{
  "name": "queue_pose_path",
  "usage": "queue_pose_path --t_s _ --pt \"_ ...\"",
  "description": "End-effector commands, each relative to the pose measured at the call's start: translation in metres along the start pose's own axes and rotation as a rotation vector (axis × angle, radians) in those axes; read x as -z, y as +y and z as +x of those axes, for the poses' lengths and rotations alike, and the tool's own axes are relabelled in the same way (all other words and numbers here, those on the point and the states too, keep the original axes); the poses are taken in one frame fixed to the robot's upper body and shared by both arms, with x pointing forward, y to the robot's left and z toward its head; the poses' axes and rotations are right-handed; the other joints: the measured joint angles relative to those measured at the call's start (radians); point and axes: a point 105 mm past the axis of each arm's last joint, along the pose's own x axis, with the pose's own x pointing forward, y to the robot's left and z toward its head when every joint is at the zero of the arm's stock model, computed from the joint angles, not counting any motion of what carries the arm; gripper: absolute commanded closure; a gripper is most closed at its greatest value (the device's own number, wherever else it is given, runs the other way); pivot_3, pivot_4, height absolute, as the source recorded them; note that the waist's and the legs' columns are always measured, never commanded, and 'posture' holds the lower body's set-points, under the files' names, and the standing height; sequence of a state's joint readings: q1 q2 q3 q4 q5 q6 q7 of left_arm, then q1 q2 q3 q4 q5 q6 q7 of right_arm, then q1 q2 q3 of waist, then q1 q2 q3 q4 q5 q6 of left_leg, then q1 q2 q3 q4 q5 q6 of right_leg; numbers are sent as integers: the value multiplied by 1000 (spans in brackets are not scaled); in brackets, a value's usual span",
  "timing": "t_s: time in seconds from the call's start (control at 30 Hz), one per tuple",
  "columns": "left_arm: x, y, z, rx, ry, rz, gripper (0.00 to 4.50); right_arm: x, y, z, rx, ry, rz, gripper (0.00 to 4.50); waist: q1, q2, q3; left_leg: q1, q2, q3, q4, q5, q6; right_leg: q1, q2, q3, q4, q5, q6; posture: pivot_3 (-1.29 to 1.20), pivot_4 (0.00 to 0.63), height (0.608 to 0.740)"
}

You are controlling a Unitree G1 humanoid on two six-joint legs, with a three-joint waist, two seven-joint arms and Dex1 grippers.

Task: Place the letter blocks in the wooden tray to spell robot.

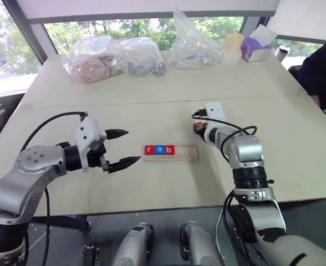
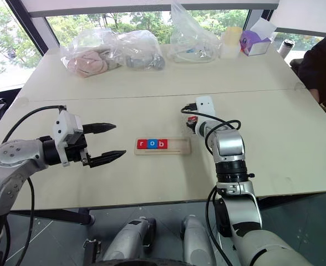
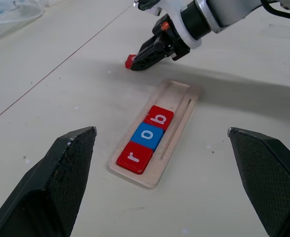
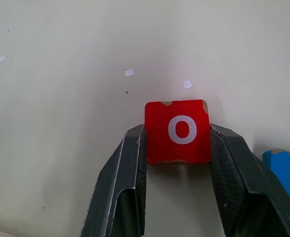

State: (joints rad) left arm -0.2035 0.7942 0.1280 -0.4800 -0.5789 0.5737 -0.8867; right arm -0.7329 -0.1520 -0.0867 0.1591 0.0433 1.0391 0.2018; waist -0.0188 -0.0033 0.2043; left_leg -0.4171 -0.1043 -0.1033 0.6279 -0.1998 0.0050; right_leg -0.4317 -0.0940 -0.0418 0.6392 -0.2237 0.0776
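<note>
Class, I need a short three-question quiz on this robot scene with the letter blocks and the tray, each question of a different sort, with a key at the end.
1. True or false: the wooden tray already holds all five letter blocks.
2. Which block is the right gripper shut on? A) the blue o B) the red o block C) a red t
3. Fill in: the left gripper hovers beside the tray with its jaws ____.

Key:
1. False: it holds three, the red r block, the blue o block and the red b block.
2. B
3. open
</note>
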Motion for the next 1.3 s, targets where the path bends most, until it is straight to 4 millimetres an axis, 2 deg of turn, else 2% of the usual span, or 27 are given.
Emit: queue_pose_path --t_s 0.03,0.17,0.37,0.6,0.8,0.83,0.9,1.0,1.03,1.1,1.2,1.3 --pt "-8 -2 2 9 -27 37 0 -12 4 -11 -2 -28 -18 3354 2 0 0 0 0 0 0 0 0 0 0 0 0 0 0 0 150 729" --pt "-7 -2 3 12 -34 32 0 -22 -6 -43 34 -62 -45 3354 9 0 0 -2 0 0 0 0 0 -2 0 0 0 0 0 0 150 729" --pt "-6 -3 6 22 -46 23 0 4 -19 -87 94 15 -14 3354 9 0 0 -4 0 0 0 0 0 -3 -1 0 -2 0 0 0 150 729" --pt "-6 -2 10 37 -55 25 0 37 -29 -94 145 96 -18 3354 7 0 0 -4 0 0 0 0 0 -3 -1 0 -2 -1 -1 0 150 729" --pt "-7 -1 9 43 -52 32 0 41 -32 -88 148 101 -7 3354 7 0 0 -4 0 0 0 0 0 -3 -1 0 -3 -1 -1 0 150 729" --pt "-7 -1 9 43 -51 33 0 40 -32 -88 148 100 -12 2309 7 0 0 -4 0 0 0 0 0 -2 -1 0 -3 0 0 0 150 729" --pt "-7 0 9 44 -49 34 0 36 -31 -88 115 95 -53 1495 7 0 0 -5 0 0 0 0 0 -2 -1 0 -4 0 0 0 150 729" --pt "-7 0 8 44 -45 35 0 24 -27 -94 -14 87 -169 13 9 0 0 -5 0 0 0 0 0 -2 -1 0 -5 0 0 0 150 729" --pt "-7 0 8 44 -45 36 0 22 -27 -95 -39 85 -190 13 9 0 0 -6 0 0 1 0 0 -2 -1 -1 -5 -1 0 0 150 729" --pt "-7 1 8 46 -44 37 0 12 -29 -103 -196 64 -331 13 9 1 1 -6 0 0 1 0 1 -1 -1 -1 -6 -1 0 0 150 729" --pt "-7 2 9 49 -43 39 0 0 -41 -110 -361 -4 -548 13 9 0 1 -6 0 0 2 -1 2 1 -1 -3 -8 -3 4 0 150 729" --pt "-7 2 9 49 -44 41 0 0 -52 -112 -499 -48 -682 13 7 0 1 -5 0 1 2 -2 3 2 -2 -4 -10 -3 5 0 150 729"
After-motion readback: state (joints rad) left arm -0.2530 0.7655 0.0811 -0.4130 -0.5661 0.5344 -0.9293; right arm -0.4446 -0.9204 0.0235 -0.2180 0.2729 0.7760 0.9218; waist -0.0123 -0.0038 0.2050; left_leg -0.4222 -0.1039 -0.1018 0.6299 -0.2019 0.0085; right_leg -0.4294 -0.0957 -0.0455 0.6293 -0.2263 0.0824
